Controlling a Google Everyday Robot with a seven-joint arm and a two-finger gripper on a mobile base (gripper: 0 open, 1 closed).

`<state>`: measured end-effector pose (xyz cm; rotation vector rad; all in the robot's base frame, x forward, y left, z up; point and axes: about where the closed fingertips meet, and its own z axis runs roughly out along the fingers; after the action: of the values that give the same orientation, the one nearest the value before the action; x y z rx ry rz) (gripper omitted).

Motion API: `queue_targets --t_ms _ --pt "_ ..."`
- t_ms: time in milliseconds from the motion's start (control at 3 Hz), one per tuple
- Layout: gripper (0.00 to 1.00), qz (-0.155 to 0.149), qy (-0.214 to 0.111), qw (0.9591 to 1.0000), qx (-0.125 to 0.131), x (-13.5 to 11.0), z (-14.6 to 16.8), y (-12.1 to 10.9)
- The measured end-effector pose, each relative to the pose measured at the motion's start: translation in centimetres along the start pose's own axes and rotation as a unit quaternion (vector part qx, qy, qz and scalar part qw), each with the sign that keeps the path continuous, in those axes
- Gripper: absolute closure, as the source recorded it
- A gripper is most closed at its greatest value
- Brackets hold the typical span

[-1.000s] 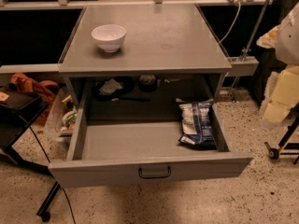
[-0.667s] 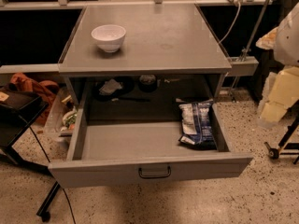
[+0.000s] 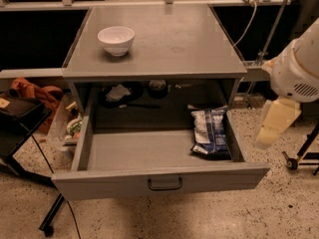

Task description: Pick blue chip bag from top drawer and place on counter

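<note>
The top drawer [image 3: 124, 153] is pulled fully open, its front panel and dark bar handle [image 3: 165, 184] facing me. The blue chip bag [image 3: 211, 132] lies flat in the drawer's right end, against the right wall. The counter [image 3: 179, 39] is the grey top of the cabinet above. My gripper [image 3: 271, 126] hangs from the white arm [image 3: 299, 68] at the right edge of the view, outside the drawer, to the right of the bag and above floor level. It holds nothing.
A white bowl [image 3: 116, 39] stands on the counter's left front. A pale wrinkled paper scrap [image 3: 118, 92] and a dark round object [image 3: 158, 87] lie deep in the cabinet behind the drawer. A black stand [image 3: 20, 118] and clutter are at left; a wheeled stand [image 3: 299, 158] is at right.
The arm and gripper have moved left and down, closer to the drawer's right side. The bag, bowl and drawer have not moved.
</note>
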<state>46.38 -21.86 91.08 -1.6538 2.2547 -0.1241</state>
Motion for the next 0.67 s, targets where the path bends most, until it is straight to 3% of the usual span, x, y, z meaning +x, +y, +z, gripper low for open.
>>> queue_targets --t_ms 667 --pt "0.00 0.036 -0.004 0.9981 0.050 -0.6 8.5 -4.7"
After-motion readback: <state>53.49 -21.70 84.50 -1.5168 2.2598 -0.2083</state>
